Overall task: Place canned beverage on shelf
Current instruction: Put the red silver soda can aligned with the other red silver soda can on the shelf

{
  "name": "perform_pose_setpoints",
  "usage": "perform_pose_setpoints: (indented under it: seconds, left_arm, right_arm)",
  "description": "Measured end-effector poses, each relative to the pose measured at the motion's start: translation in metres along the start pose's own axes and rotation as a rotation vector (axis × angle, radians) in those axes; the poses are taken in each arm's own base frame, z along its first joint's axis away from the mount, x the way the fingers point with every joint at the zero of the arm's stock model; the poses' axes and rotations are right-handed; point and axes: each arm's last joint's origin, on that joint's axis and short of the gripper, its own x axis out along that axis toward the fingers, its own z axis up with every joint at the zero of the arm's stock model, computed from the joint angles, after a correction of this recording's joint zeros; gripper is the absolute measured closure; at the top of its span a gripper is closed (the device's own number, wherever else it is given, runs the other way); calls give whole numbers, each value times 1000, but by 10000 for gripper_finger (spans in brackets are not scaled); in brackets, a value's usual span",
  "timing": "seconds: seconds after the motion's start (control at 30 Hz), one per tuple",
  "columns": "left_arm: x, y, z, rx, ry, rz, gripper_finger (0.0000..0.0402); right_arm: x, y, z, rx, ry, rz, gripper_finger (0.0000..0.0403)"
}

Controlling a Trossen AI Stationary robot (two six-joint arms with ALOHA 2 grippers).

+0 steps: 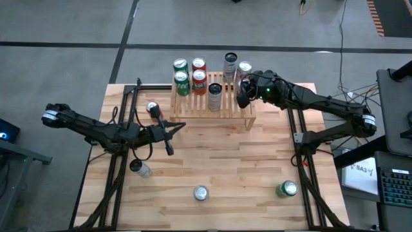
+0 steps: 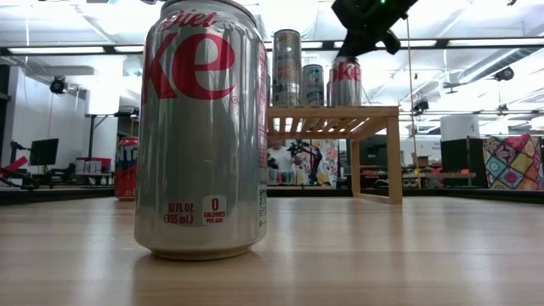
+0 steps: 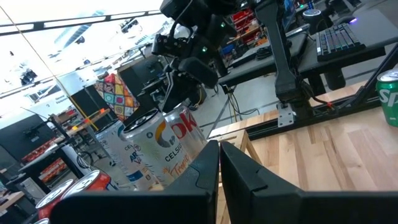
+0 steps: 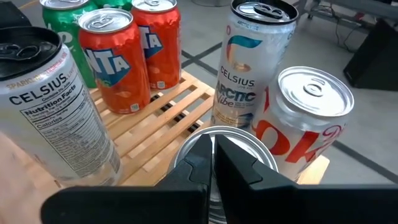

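Hovering over the shelf (image 1: 212, 106), my right gripper (image 1: 243, 96) sits clenched and empty (cans (image 1: 190, 76) already crowd it), left gripper (image 1: 168, 143) likewise pinched.

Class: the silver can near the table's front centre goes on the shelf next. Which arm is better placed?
Left, probably. Its shut left gripper is over open table nearer the silver can; the right gripper, also shut, hangs over the shelf.

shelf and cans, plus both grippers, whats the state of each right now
shelf: upright at the table's far edge, eight cans standing on it
silver can: upright on the table, near edge
green can: upright on the table, near edge
left gripper: shut, empty, over mid table
right gripper: shut, empty, above the shelf's right end
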Motion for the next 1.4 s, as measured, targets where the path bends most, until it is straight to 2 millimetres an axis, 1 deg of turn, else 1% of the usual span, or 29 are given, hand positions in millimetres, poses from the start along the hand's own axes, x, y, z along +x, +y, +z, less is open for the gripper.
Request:
perform_pose_setpoints:
  seconds: [0.27, 0.4, 0.53, 0.6, 0.67, 0.73, 0.8, 0.93, 1.4]
  left_arm:
    - [0, 0, 0, 0, 0, 0, 401]
    - [0, 0, 0, 0, 0, 0, 401]
    - [0, 0, 0, 0, 0, 0, 402]
    - [0, 0, 0, 0, 0, 0, 401]
    - [0, 0, 0, 0, 0, 0, 401]
    - [0, 0, 0, 0, 0, 0, 401]
    - [0, 0, 0, 0, 0, -1, 401]
    - [0, 0, 0, 0, 0, -1, 401]
    - [0, 0, 0, -19, 0, -1, 401]
  right_arm:
    - [-1, 1, 5, -21, -52, 10, 392]
    - [-7, 4, 11, -19, -80, 39, 392]
    - [-14, 14, 14, -14, -75, 173, 392]
    - [-15, 19, 11, 3, -44, 231, 392]
    - [-17, 21, 6, 12, 0, 240, 392]
    - [-16, 23, 2, 16, 38, 215, 392]
    - [-16, 23, -2, 14, 59, 154, 392]
    - [-15, 19, -4, 16, 59, 64, 392]
    - [-15, 17, -5, 2, 43, -7, 392]
